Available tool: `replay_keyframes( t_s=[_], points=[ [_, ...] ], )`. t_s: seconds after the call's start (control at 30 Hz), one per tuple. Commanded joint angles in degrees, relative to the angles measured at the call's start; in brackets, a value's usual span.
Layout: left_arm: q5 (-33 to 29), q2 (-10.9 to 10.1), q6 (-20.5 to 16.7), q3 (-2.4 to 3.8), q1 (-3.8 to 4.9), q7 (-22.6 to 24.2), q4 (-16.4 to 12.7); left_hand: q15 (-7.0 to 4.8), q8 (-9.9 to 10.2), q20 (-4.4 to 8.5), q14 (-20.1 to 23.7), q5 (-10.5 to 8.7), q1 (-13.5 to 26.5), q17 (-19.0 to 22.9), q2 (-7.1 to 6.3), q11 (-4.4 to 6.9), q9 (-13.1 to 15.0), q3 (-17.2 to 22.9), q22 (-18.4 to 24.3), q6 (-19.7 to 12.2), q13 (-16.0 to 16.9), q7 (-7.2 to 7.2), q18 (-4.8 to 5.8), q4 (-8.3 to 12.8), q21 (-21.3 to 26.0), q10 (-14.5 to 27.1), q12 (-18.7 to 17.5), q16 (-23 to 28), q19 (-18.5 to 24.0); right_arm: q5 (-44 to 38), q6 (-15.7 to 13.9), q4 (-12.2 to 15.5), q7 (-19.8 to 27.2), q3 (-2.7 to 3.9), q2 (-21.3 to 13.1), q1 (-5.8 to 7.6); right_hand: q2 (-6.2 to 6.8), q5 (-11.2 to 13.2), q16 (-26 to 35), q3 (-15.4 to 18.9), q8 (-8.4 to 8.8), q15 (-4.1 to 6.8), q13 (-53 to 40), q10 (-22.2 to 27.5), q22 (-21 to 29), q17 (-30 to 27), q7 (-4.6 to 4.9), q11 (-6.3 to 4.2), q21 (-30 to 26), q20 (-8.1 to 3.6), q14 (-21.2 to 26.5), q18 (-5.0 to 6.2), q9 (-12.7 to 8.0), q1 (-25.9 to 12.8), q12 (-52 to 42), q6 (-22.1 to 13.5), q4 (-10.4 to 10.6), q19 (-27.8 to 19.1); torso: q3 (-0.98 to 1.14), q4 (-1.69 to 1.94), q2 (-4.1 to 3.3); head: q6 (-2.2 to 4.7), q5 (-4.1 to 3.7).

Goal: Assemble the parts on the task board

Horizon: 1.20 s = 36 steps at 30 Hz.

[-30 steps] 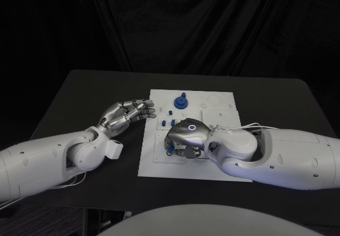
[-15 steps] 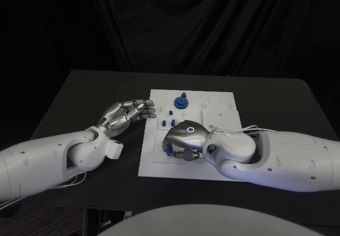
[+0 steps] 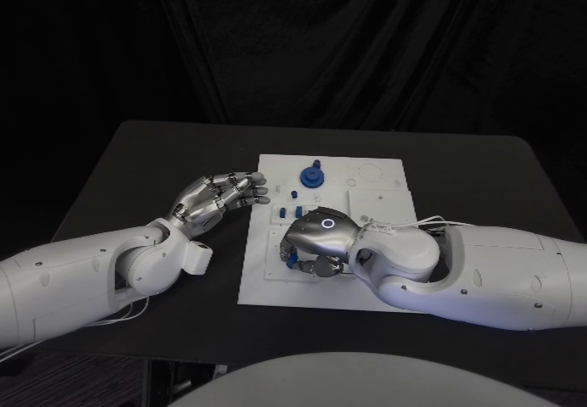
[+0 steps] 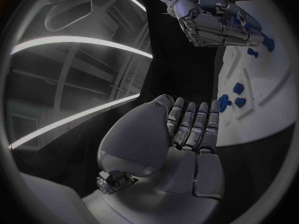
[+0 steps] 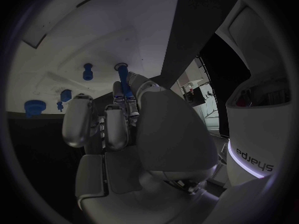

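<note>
Two hands in frame. Right hand (image 3: 315, 246) low over flat white rectangular task board (image 3: 367, 297), fingers pinching small blue peg (image 5: 124, 80), presumably for seating. Left hand (image 3: 218, 197) beside board edge, fingers curled, empty; keep yours clear.

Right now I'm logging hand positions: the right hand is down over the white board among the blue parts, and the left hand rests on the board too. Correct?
Not quite. The right hand is over the white board, but the left hand is beside the board's left edge, over the black table, not on the board. The head view shows this.
</note>
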State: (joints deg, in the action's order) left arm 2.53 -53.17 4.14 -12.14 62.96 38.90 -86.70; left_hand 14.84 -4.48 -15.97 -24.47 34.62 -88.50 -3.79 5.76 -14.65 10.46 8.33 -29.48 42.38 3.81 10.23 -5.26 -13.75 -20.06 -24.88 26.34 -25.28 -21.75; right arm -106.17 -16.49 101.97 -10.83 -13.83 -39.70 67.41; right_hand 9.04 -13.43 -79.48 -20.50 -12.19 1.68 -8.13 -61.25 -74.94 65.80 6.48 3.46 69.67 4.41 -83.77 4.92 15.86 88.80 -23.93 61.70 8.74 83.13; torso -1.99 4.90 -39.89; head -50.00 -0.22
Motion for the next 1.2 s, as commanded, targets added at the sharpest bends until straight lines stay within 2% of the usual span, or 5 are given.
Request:
replay_keyframes(
  t_s=[0.03, 0.93, 1.07, 1.1, 1.2],
  points=[
    [-0.04, 0.11, 1.01, 0.04, -0.12, 0.98, 0.01, 0.12, -0.26, -0.03, 0.37, -0.02, -0.01, 0.05, 0.45, -0.48, -0.07, 0.43, -0.05, -0.09, -0.05, 0.35, 0.21, 0.03, -0.29, -0.01, 0.36, -0.21, -0.22, -0.52, 1.34, -0.06, -2.06, -0.07, -0.14, -0.29, -0.63, 0.15, 0.27, -0.45, 0.29, 0.05, -0.02, -1.18, -9.4, -0.12, -0.12, -0.82, -0.41, -0.11, -1.12, -0.62, 0.11, 0.38, 0.11, 0.25, -0.28, -0.11, -0.01, -0.03, 0.0, 0.0, 0.12],
    [-0.04, 0.11, 1.18, 0.04, -0.2, 0.26, 0.15, 0.15, -0.25, -0.04, 0.52, -0.29, 0.21, 0.05, 0.51, -0.61, -0.11, 0.71, -0.07, -0.15, -0.05, 0.49, 0.24, -0.02, -0.25, 0.08, 0.44, -0.31, -0.11, -0.52, 1.21, -0.06, -2.05, -0.07, -0.88, -0.31, -0.62, -0.44, 0.45, -0.65, 0.24, 0.01, -0.13, -1.26, -9.34, -0.38, -0.08, -0.77, -0.61, -0.09, -0.98, -0.58, 0.51, 0.49, 0.45, 0.65, -0.7, -0.27, 0.02, -0.02, 0.0, 0.0, 0.27],
    [-0.04, 0.14, 1.21, 0.04, -0.21, 0.2, 0.18, 0.15, -0.25, -0.04, 0.52, -0.29, 0.21, 0.05, 0.51, -0.61, -0.11, 0.71, -0.07, -0.15, -0.05, 0.49, 0.24, -0.02, -0.25, 0.08, 0.44, -0.31, -0.11, -0.52, 0.91, -0.25, -0.98, -0.07, -0.75, -0.31, 0.28, 0.98, 0.97, -1.01, 4.86, -0.7, 0.16, 0.47, -9.1, -1.24, 0.62, -0.01, -1.47, 0.37, -0.58, -0.47, -1.29, -0.92, 2.2, -6.61, 0.16, -0.74, 0.02, -0.06, 0.0, 0.0, 0.28],
    [-0.04, 0.15, 1.22, 0.04, -0.21, 0.19, 0.19, 0.15, -0.26, -0.04, 0.55, -0.39, 0.28, 0.05, 0.53, -0.65, -0.11, 0.79, -0.08, -0.15, -0.05, 0.51, 0.24, -0.04, -0.24, 0.09, 0.48, -0.35, -0.08, -0.52, 0.78, -0.28, -0.7, -0.07, -0.73, -0.31, 0.89, 1.51, 1.36, -1.16, 6.59, -1.39, 0.79, 2.54, -8.94, -1.94, -0.9, 0.78, -2.03, 0.69, -0.32, -0.4, -2.14, -1.75, 3.89, -9.44, 0.86, -1.0, 0.02, -0.07, 0.0, 0.0, 0.29],
    [-0.04, 0.17, 1.23, 0.04, -0.22, 0.16, 0.25, 0.15, -0.26, -0.04, 0.55, -0.39, 0.28, 0.05, 0.53, -0.65, -0.11, 0.79, -0.08, -0.15, -0.05, 0.51, 0.24, -0.04, -0.24, 0.09, 0.48, -0.35, -0.08, -0.52, 0.41, -0.35, 0.1, -0.07, -0.67, -0.31, 2.09, 3.4, 1.63, -0.56, 8.63, -2.38, 1.86, 5.18, -8.77, -2.41, -2.07, 2.15, -2.65, 1.71, -0.04, -0.38, -3.6, -3.14, 6.48, -13.38, 2.05, -1.32, 0.02, -0.04, 0.01, 0.0, 0.33]
  ],
)
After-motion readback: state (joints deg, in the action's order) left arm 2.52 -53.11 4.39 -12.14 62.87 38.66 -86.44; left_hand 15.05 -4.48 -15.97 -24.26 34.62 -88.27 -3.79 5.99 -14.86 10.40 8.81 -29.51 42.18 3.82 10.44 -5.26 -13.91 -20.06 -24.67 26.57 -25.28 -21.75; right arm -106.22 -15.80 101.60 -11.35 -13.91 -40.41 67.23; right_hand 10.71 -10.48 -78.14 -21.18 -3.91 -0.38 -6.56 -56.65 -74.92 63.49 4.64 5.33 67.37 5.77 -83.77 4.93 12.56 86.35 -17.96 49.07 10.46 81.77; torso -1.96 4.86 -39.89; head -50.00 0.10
